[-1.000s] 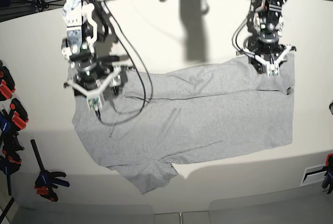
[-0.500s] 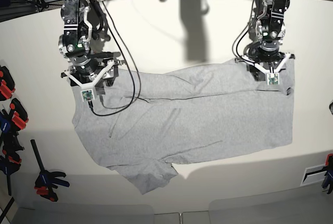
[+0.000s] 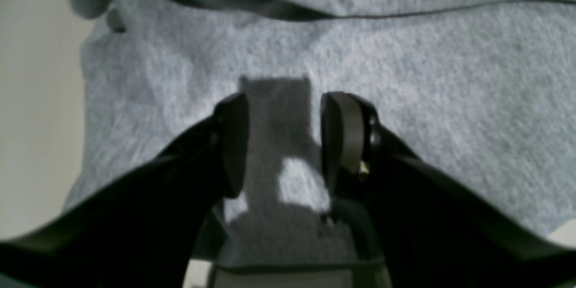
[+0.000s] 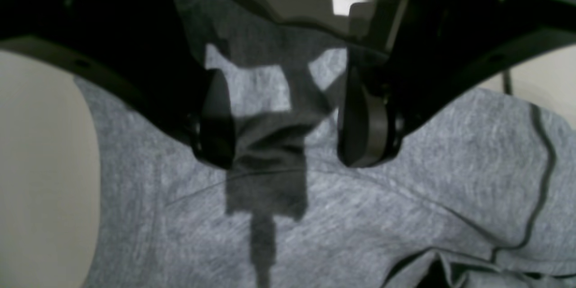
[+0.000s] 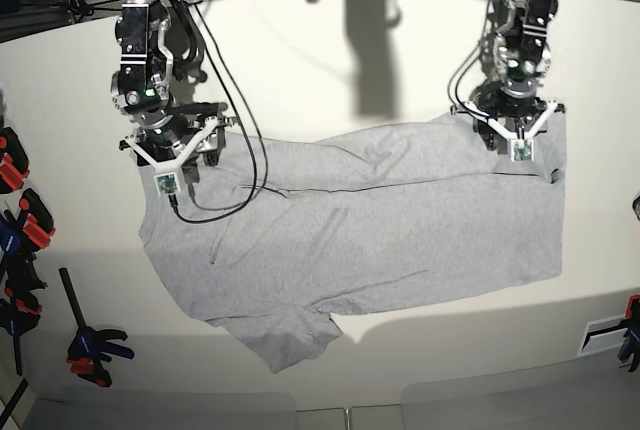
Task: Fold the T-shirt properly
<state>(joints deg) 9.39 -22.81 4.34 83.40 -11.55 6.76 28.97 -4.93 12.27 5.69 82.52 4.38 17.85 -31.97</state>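
Observation:
The light grey T-shirt (image 5: 380,230) lies flat on the pale table (image 5: 330,60), plain side up, with a long crease across its upper part and one sleeve pointing to the front left. My left gripper (image 5: 514,138) hovers over the shirt's far right corner. In the left wrist view it (image 3: 283,112) is open and empty above the cloth (image 3: 450,76). My right gripper (image 5: 170,155) hovers over the far left corner. In the right wrist view it (image 4: 288,153) is open and empty above the cloth (image 4: 405,216). No lettering or neck tag shows.
A black cable (image 5: 245,165) from the right arm hangs over the shirt's upper left. Several black, red and orange clamps (image 5: 20,210) sit along the table's left edge, one further forward (image 5: 90,345). A white vent-like piece (image 5: 605,335) lies at the front right.
Both arms have come down a little toward the shirt's far corners. The right gripper has moved down and is still over the shirt's corner area. The shirt lies as before.

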